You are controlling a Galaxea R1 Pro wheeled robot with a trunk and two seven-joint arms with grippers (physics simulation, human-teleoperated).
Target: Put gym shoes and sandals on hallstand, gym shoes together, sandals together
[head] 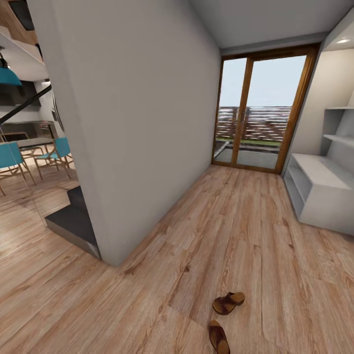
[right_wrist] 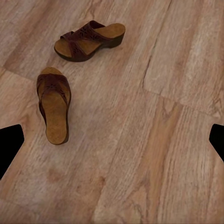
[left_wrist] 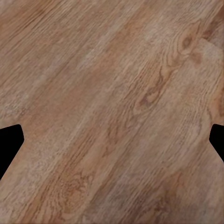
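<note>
Two dark brown sandals lie on the corridor floor [head: 236,221] near the bottom of the head view, one [head: 228,303] angled across, the other [head: 219,337] cut by the frame edge. The right wrist view looks down on both, one sandal [right_wrist: 88,41] farther off and the other [right_wrist: 54,109] closer. My right gripper [right_wrist: 112,144] is open above bare planks beside them, touching neither. Over plain wood floor, my left gripper [left_wrist: 112,144] is open with nothing between its fingers. The pale grey hallstand [head: 319,169] stands against the right wall. The gym shoes are out of view.
A grey partition wall [head: 137,123] juts into the left half, with a dark step [head: 73,219] at its base. Beyond it are blue chairs [head: 56,152] and a table. A wood-framed glass door [head: 263,118] closes the corridor's far end.
</note>
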